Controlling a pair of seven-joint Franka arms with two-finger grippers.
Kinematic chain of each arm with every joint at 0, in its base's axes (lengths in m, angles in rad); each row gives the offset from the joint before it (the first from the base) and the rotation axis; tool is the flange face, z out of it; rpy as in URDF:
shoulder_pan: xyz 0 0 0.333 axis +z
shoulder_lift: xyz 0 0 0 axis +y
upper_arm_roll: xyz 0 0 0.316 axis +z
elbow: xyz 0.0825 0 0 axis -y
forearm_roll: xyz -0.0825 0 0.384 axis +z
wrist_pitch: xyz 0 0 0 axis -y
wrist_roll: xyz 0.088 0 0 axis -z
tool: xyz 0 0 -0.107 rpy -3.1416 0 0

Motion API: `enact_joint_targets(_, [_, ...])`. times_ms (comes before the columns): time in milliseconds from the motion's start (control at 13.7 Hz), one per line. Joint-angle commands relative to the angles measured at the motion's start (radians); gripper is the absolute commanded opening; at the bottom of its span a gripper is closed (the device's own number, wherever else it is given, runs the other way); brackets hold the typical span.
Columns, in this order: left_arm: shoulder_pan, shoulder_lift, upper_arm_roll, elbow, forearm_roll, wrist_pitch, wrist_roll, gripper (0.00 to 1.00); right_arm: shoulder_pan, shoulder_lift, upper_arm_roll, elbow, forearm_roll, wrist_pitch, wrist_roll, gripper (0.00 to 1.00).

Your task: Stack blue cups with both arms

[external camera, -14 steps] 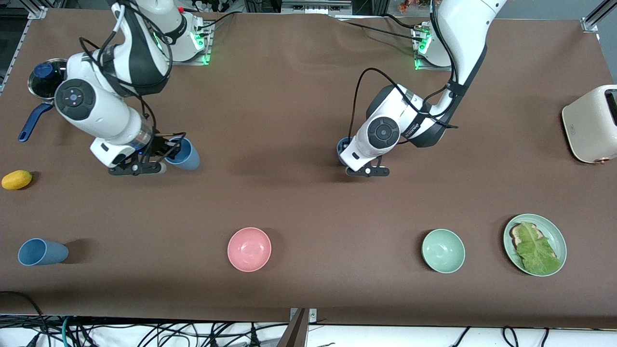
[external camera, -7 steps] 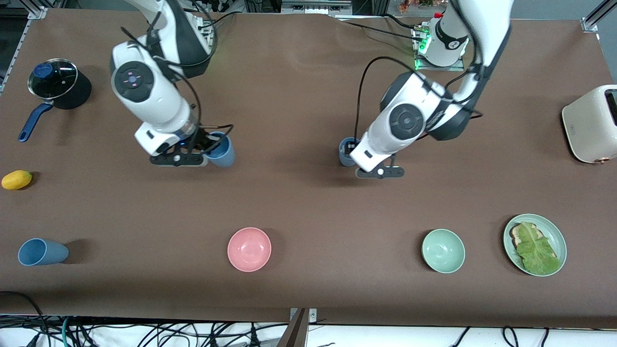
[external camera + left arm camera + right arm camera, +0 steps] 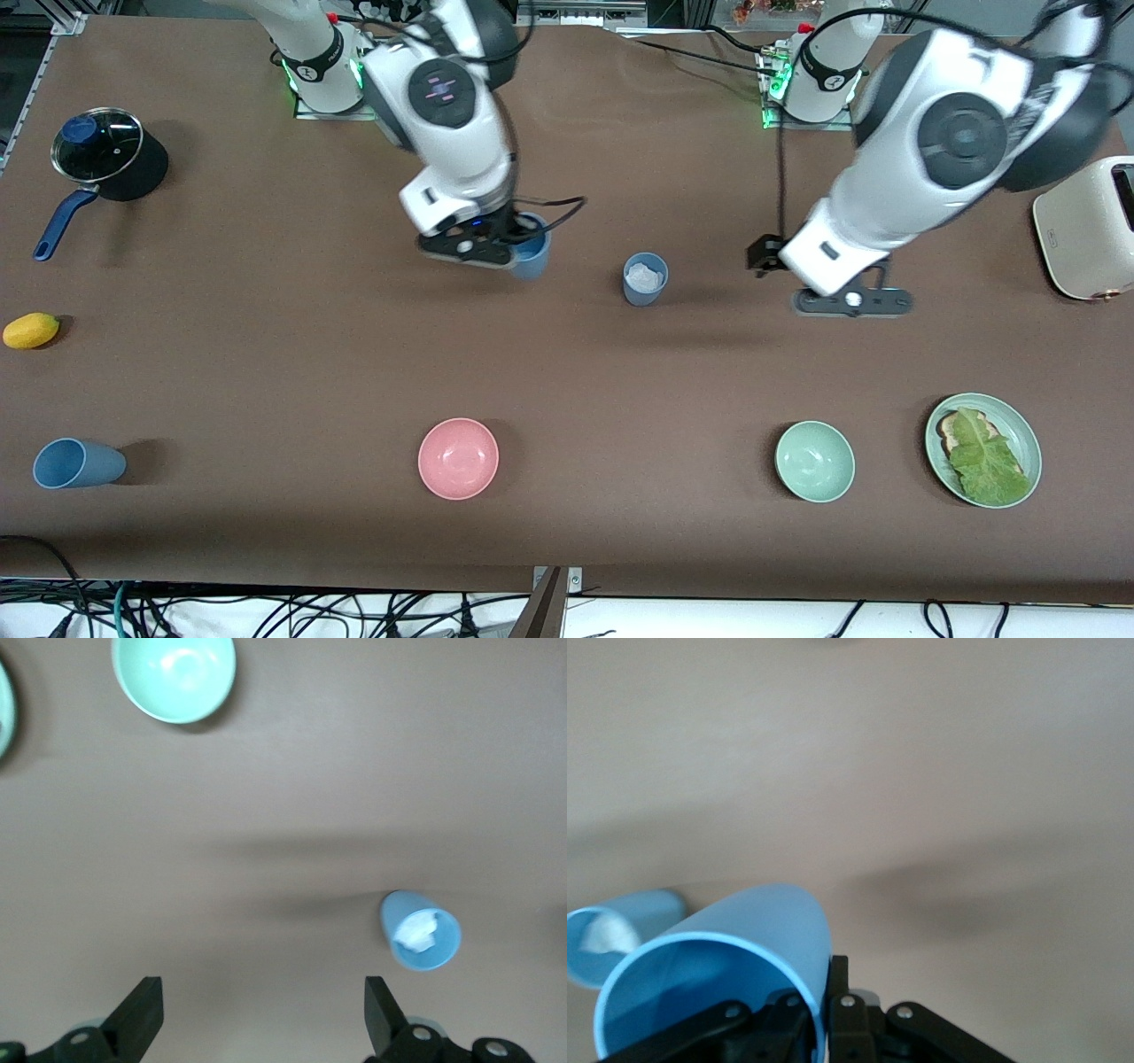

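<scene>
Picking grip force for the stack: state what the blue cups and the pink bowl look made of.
The held blue cup, shut in the right gripper, and the standing blue cup look like thin matte plastic: even colour, no glare. The pink bowl is smooth with a soft sheen, likely plastic or melamine; ceramic can't be excluded.
</scene>
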Motion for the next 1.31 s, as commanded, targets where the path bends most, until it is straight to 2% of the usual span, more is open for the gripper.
enact_joint_targets(0, [0.080,-0.066,-0.010,0.023,0.011,-0.059,0.142,1.00,0.077,0.120,-0.011,0.184,-0.003,-0.038,0.152,0.00])
enact_joint_targets(146, [0.118,-0.114,0.009,0.009,0.001,-0.091,0.180,1.00,0.124,0.199,-0.011,0.297,-0.005,-0.038,0.270,0.00])
enact_joint_targets(219, [0.085,-0.155,0.051,-0.015,0.011,-0.091,0.207,1.00,0.143,0.238,-0.011,0.354,-0.005,-0.038,0.313,0.00])
enact_joint_targets(365, [0.037,-0.233,0.154,-0.099,-0.001,-0.073,0.239,1.00,0.163,0.307,-0.011,0.444,-0.005,-0.029,0.379,0.00])
enact_joint_targets(511, [0.038,-0.328,0.174,-0.237,-0.001,0.043,0.239,1.00,0.179,0.345,-0.016,0.485,-0.006,-0.024,0.412,0.00])
enact_joint_targets(584, [0.038,-0.348,0.184,-0.263,-0.002,0.057,0.230,1.00,0.181,0.350,-0.016,0.485,-0.008,-0.024,0.413,0.00])
enact_joint_targets(730, [0.037,-0.329,0.179,-0.248,-0.010,0.044,0.228,1.00,0.181,0.364,-0.018,0.485,-0.009,-0.023,0.416,0.00])
enact_joint_targets(876, [0.057,-0.310,0.188,-0.213,-0.123,-0.039,0.241,1.00,0.186,0.372,-0.018,0.485,-0.011,-0.015,0.416,0.00])
enact_joint_targets(1242, [0.060,-0.309,0.179,-0.192,-0.087,-0.041,0.234,1.00,0.199,0.405,-0.019,0.485,-0.017,0.029,0.433,0.00])
